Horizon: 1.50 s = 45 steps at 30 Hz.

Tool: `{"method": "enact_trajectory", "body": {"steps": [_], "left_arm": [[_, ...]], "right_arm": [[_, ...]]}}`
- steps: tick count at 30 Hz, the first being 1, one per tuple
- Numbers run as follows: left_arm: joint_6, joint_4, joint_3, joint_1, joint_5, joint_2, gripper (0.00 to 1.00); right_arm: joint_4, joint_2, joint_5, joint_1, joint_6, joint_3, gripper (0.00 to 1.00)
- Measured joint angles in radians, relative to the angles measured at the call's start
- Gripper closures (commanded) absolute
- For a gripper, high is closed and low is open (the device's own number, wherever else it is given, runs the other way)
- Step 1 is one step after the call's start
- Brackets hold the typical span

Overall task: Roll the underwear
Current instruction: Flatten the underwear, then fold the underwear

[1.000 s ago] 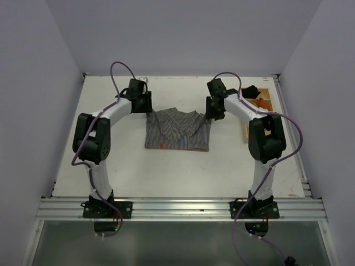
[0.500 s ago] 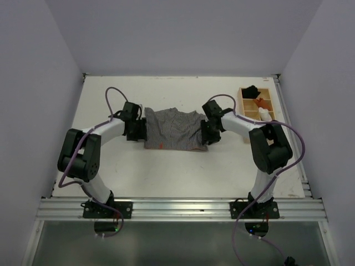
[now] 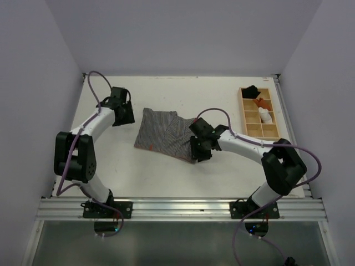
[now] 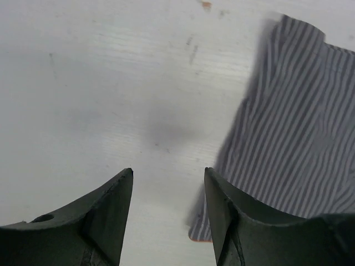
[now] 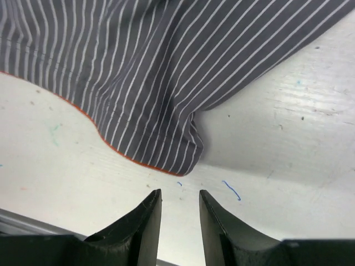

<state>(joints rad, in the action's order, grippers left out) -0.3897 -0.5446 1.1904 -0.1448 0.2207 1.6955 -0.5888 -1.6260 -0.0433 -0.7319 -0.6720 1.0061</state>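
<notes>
Left of frame: my left pincer (image 3: 121, 106) has backed off the cloth to the upper left. A second ago it sat at the garment's far left corner. Its jaws are spread with only bare table (image 3: 111, 166) between them, and they were still widening over the last second.

Centre: the underwear (image 3: 163, 136) lies mid-table. It was a fairly square patch; now it sits skewed, the left edge slanting and the right side puckered inward. I see no rolled turn anywhere, so I judge the roll not begun and the cloth merely repositioned.

Right of centre: my right pincer (image 3: 198, 148) has dropped from the far right corner to the garment's lower right corner. Its jaws stand narrowly apart and pinch nothing, with the hem just beyond the tips.

Materials: thin, limp weave with fine grey-and-white stripes. Soft ridges show where it bunches, and the curved hem (image 5: 136, 159) is piped orange-red. The table is matte white and scuffed.

Far right: a wooden compartment tray (image 3: 244, 113), well apart from the cloth.
</notes>
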Motion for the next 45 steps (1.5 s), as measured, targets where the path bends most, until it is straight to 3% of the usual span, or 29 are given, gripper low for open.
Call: {"method": "enact_trajectory", "body": {"steps": [4, 10, 13, 17, 25, 36, 45], "left_arm": [[0.006, 0.023, -0.053, -0.085, -0.075, -0.09, 0.41], [-0.068, 0.114, -0.2, -0.453, -0.164, -0.241, 0.41], [-0.103, 0.145, -0.216, -0.585, -0.164, -0.24, 0.41], [-0.124, 0.172, -0.174, -0.697, -0.143, -0.153, 0.41], [-0.128, 0.211, -0.059, -0.802, -0.111, 0.036, 0.42], [-0.169, 0.249, -0.05, -0.888, -0.108, 0.122, 0.43], [-0.195, 0.28, -0.063, -0.901, -0.096, 0.154, 0.55]], "right_arm": [[-0.056, 0.038, 0.036, 0.04, -0.029, 0.054, 0.64], [-0.088, -0.025, 0.069, 0.311, -0.047, 0.19, 0.65], [-0.093, -0.118, 0.079, 0.401, -0.042, 0.28, 0.66], [-0.085, -0.219, 0.075, 0.43, -0.027, 0.346, 0.66], [-0.081, -0.319, 0.056, 0.465, 0.035, 0.372, 0.66], [-0.06, -0.358, 0.046, 0.487, 0.087, 0.372, 0.75], [-0.027, -0.364, 0.002, 0.495, 0.103, 0.374, 0.82]]}}
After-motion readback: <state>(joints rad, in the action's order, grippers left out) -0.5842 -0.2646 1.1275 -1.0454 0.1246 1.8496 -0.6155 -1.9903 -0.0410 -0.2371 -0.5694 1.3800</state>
